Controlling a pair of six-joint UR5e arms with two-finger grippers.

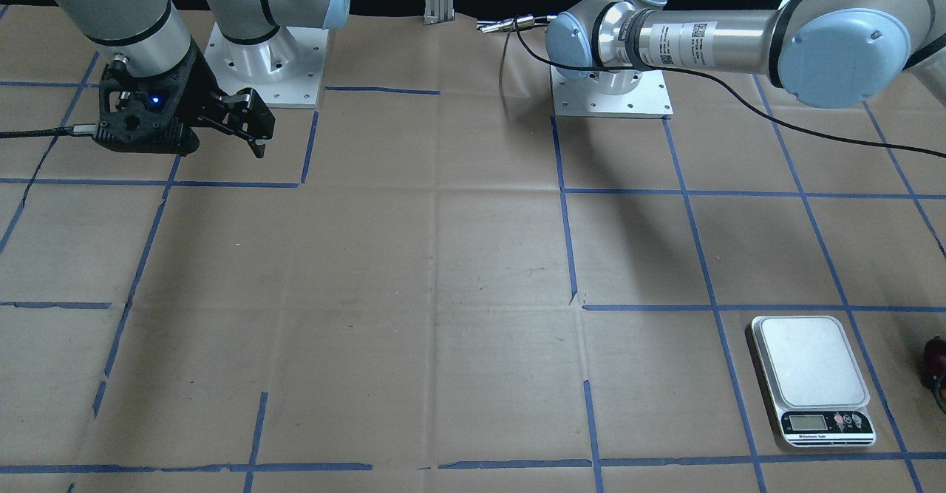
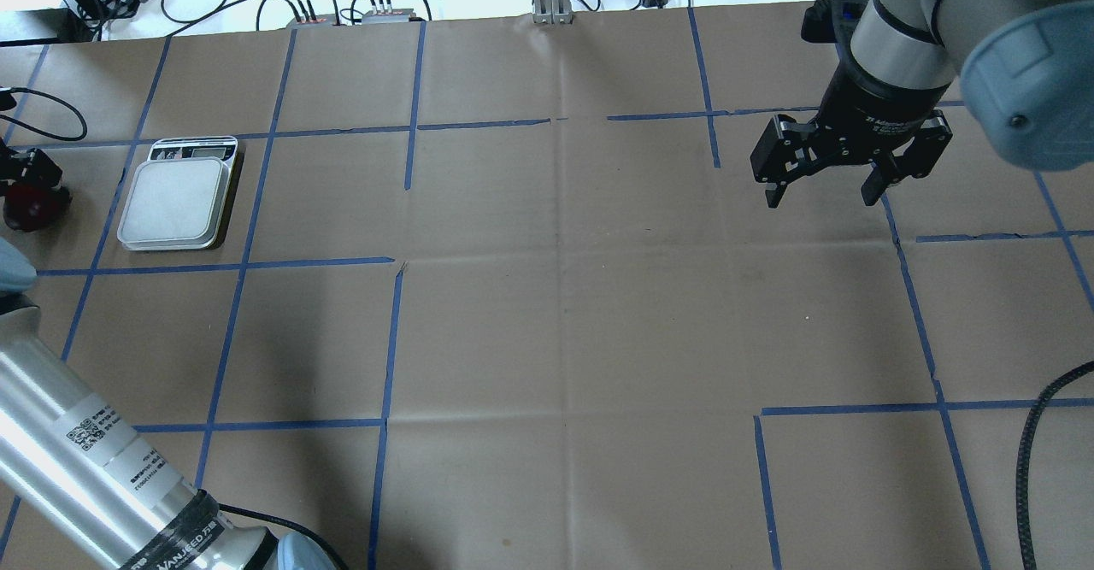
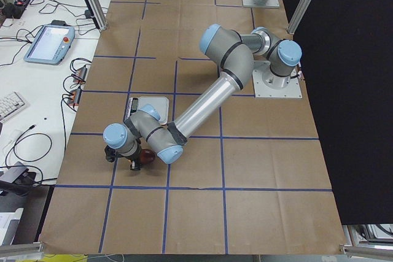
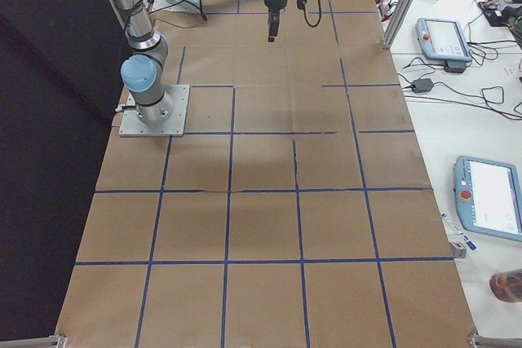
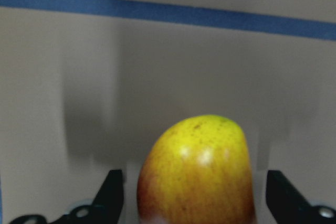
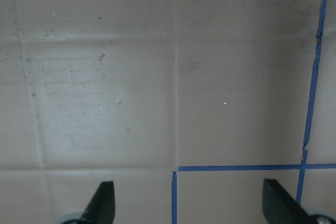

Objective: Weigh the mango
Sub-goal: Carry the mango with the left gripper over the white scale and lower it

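The mango [image 5: 197,174], yellow at its far end and reddish toward the camera, lies on the brown paper between my left gripper's fingers [image 5: 113,187]. My left gripper [image 5: 193,174] is open, with small gaps on both sides of the fruit. In the overhead view the mango [image 2: 34,208] shows dark red at the far left edge, just left of the scale [image 2: 175,202], whose platform is bare. The scale also shows in the front view [image 1: 809,364]. My right gripper [image 2: 820,190] is open and empty, hovering above the table on the far right.
The table is covered in brown paper with a grid of blue tape lines [image 2: 393,339]. Cables and small devices [image 2: 342,14] lie beyond the table's far edge. Both arm bases [image 1: 613,90] stand at the robot's side of the table.
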